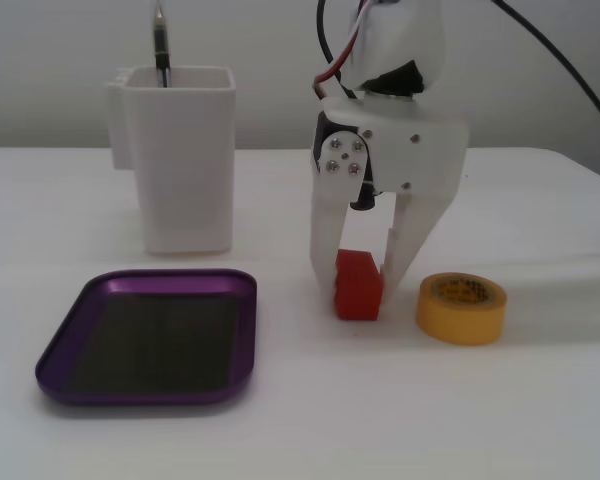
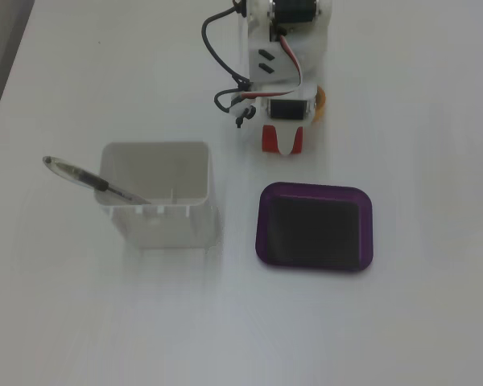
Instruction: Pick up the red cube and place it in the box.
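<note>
The red cube (image 1: 358, 297) rests on the white table, right of the purple box (image 1: 242, 340). My gripper (image 1: 358, 283) points down over the cube, with one white finger on each side of it, both touching it. In a fixed view from above, the cube (image 2: 269, 141) shows as red patches on both sides of a white fingertip (image 2: 285, 143), just beyond the box's (image 2: 315, 190) far rim. The box is empty, its dark bottom bare.
A yellow tape roll (image 1: 462, 308) lies close to the right of the gripper and is mostly hidden behind the arm from above (image 2: 323, 100). A tall white container (image 1: 185, 160) with a pen (image 1: 160, 45) stands behind the box.
</note>
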`<state>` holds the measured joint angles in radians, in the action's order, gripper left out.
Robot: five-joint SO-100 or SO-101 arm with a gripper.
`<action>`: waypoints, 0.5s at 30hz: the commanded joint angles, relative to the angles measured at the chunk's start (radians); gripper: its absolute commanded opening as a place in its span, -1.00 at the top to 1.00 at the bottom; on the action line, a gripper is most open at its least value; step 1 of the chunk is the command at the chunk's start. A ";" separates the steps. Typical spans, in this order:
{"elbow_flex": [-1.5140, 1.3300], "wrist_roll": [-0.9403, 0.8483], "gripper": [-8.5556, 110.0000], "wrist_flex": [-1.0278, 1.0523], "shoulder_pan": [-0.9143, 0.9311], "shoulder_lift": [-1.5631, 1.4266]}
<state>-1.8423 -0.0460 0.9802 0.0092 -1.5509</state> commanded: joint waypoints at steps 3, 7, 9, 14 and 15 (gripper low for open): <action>0.160 -0.006 0.87 0.124 -0.038 -0.158; 0.241 -0.006 0.87 0.184 -0.140 -0.261; 0.267 -0.008 0.87 0.186 -0.206 -0.296; 0.325 -0.003 0.87 0.166 -0.290 -0.299; 0.331 0.002 0.87 0.138 -0.291 -0.282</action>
<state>-1.5754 -0.0445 1.1566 -0.2654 -1.7932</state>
